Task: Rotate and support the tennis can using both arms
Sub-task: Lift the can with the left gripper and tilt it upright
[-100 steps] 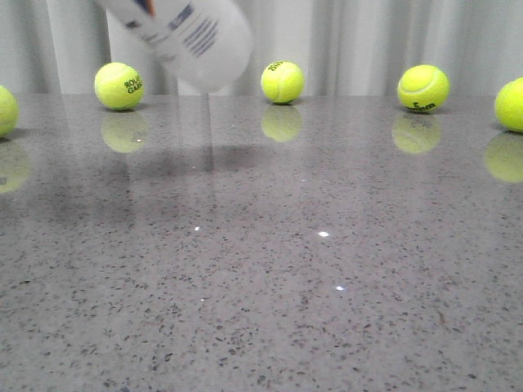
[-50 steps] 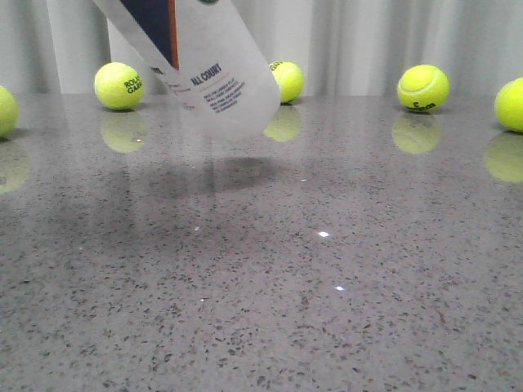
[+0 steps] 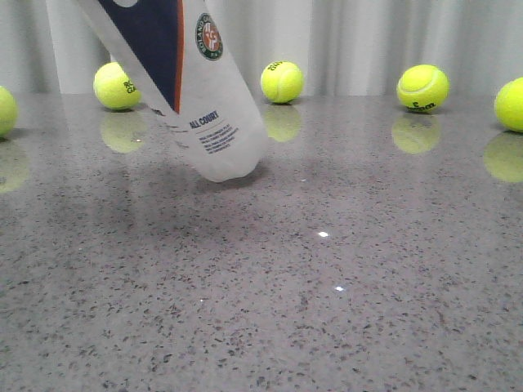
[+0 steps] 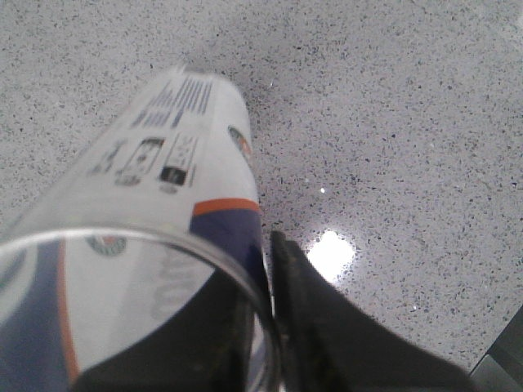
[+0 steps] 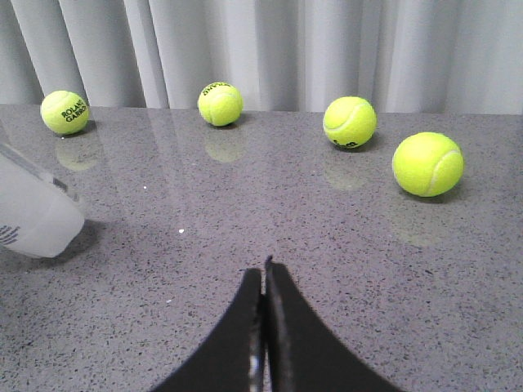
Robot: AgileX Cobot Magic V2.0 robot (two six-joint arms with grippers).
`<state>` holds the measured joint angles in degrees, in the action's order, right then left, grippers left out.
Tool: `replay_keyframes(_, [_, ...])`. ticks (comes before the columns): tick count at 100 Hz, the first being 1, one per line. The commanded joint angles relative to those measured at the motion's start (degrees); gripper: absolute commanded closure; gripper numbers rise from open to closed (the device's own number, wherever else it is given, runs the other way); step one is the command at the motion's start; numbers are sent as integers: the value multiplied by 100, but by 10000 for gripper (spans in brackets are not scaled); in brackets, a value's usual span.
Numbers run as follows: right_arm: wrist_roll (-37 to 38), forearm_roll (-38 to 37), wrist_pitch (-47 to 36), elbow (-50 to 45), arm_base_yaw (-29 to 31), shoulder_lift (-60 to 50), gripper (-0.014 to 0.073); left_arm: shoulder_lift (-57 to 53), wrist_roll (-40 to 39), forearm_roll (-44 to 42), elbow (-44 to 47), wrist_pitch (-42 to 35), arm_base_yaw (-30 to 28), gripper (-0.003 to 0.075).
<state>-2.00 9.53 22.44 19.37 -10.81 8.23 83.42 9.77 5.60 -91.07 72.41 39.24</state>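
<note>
Right now my left gripper (image 4: 274, 327) is clamped on the tennis can (image 3: 184, 86), holding it at its open upper end. In my left wrist view one black finger (image 4: 306, 318) presses against the outside of the clear wall just below the rim, while the other side of the grip is hidden behind the frosted plastic, so I can only say it appears to be pinched across the wall.

From the front, the can hangs tilted over the left part of the table (image 3: 343, 286), its top leaning up and to the left out of frame, its rounded closed end lowest. That end sits at the grey speckled surface or just above it; I cannot tell whether it touches. The navy-orange band, the round green-red emblem and small black print face the camera.

My right gripper (image 5: 263, 282) has its two black fingers pressed together with nothing between them. It hovers low over the table, well apart from the can, whose closed end shows at the left edge of my right wrist view.

Along the far edge of the table, before a pale curtain (image 3: 351, 41), stand yellow-green tennis balls: one (image 3: 114, 86) partly behind the can, one (image 3: 282, 82) just right of it, one (image 3: 422, 87) farther right, plus one cut off at each side edge.
</note>
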Motion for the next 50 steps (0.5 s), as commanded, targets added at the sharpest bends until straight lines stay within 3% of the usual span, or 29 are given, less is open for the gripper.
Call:
replay_keyframes(1, [-7, -33, -459, 156, 34, 53, 652, -180, 6, 59, -252, 21, -58, 526])
replay_keyframes(9, [-7, -33, -459, 156, 34, 53, 652, -180, 6, 59, -297, -279, -95, 425])
replay_keyframes(16, [-7, -33, -459, 156, 34, 53, 652, -152, 6, 72, -297, -703, -95, 382])
replay_keyframes(29, [-7, -33, -459, 156, 34, 53, 652, -11, 6, 245, -324, -1218, -95, 377])
replay_keyframes(50, [-7, -33, -459, 156, 34, 53, 652, 454, 16, 140, -904, -1304, -95, 377])
